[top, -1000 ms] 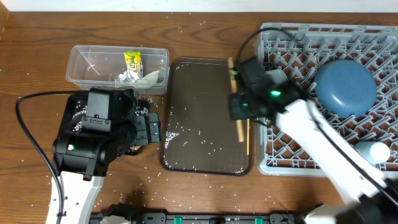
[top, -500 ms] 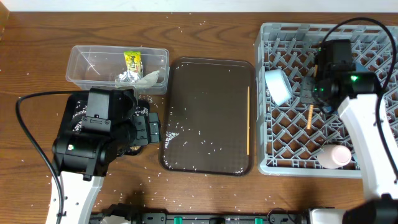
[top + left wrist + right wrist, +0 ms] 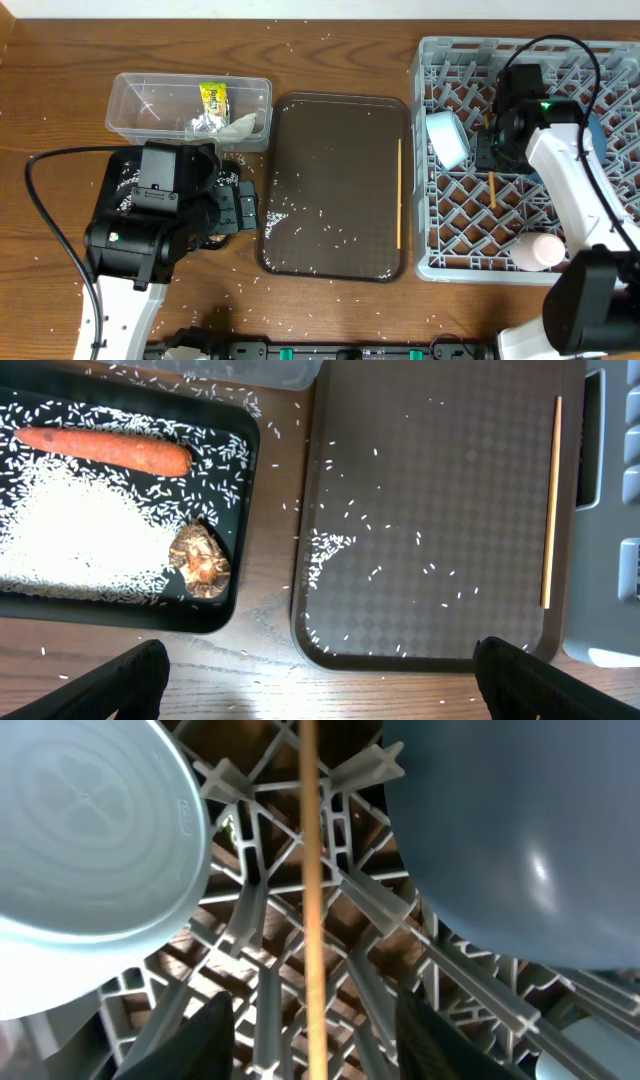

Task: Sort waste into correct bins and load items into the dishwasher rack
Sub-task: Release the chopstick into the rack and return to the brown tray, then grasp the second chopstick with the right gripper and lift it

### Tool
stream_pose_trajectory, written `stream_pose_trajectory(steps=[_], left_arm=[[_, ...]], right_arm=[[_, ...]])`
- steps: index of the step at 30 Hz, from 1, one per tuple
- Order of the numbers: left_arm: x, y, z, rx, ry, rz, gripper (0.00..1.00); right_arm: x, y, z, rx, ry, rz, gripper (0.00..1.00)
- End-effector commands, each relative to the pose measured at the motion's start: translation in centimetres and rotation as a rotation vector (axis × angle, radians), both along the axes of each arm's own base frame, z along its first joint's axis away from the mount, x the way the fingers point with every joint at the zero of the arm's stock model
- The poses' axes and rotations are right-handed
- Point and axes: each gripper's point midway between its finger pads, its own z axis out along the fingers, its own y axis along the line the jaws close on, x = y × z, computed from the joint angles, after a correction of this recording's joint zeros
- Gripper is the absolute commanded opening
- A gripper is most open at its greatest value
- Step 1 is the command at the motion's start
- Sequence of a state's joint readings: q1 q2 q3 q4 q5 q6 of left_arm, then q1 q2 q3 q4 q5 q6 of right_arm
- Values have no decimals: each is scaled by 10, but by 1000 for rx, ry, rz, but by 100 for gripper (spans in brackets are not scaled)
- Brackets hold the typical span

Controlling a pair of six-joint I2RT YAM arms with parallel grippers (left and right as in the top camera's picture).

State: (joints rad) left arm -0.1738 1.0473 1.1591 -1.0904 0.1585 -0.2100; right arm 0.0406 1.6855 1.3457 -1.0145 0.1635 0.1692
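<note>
Chopstick [image 3: 310,870] apparently resting along the lattice floor of the dishwasher rack [image 3: 262,950], between the light blue cup [image 3: 80,850] and the dark blue dish [image 3: 520,830]. Right claw [image 3: 315,1025] directly over it, half open, with a clear gap on each side of the stick, so gripping nothing. Possible trouble here: a thin stick on an open grid, easily rolled or tipped through a hole by a slanted lift of the fingers; also little room beside cup and dish, so some risk of a knock on either during withdrawal. Further left, the second chopstick [image 3: 399,195] flat on the brown serving tray [image 3: 330,130], close along its right rim; probably hard to pinch there, with danger of a finger striking the rim or pushing the stick away. Left claw [image 3: 320,655] spread wide and empty just left of that tray. Seen clearly only from the left wrist: black tray [image 3: 120,615] with carrot [image 3: 105,448], rice [image 3: 70,540] and brown lump [image 3: 200,555], partly hidden under the left arm from overhead. Seen only from overhead: pink cup [image 3: 540,250] at the near rack edge and, farthest, the clear tub [image 3: 135,90] with yellow wrapper [image 3: 213,98], foil [image 3: 203,125] and tissue [image 3: 242,125]. Loose grains on the tabletop [image 3: 60,60] too, likely not easy to collect.
</note>
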Motion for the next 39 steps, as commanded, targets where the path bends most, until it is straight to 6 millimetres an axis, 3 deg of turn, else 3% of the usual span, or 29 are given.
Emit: stream_pose_trajectory(steps=[1,5,8,11,15,21,28,39], left_arm=[[1,0,1,-8,2,7,98],[1,0,1,-8,2,7,98],[1,0,1,-8,2,7,98],[1,0,1,-8,2,7,98],[1,0,1,-8,2,7,98],[1,0,1,-8,2,7,98],[1,0,1,-8,2,7,98],[1,0,1,-8,2,7,98]], right_arm=[[6,28,44,73,-132,56,49],[-5,84,78,203,-218,198,54],[-18,126,87,256,-231,261,55],[-30,159,79,269,-202,270,54],[-40,185,46,216,-130,194,49],[-38,198,-18,133,-10,69,49],[-30,185,-80,53,103,2,50],[-40,178,-121,36,226,-7,45]])
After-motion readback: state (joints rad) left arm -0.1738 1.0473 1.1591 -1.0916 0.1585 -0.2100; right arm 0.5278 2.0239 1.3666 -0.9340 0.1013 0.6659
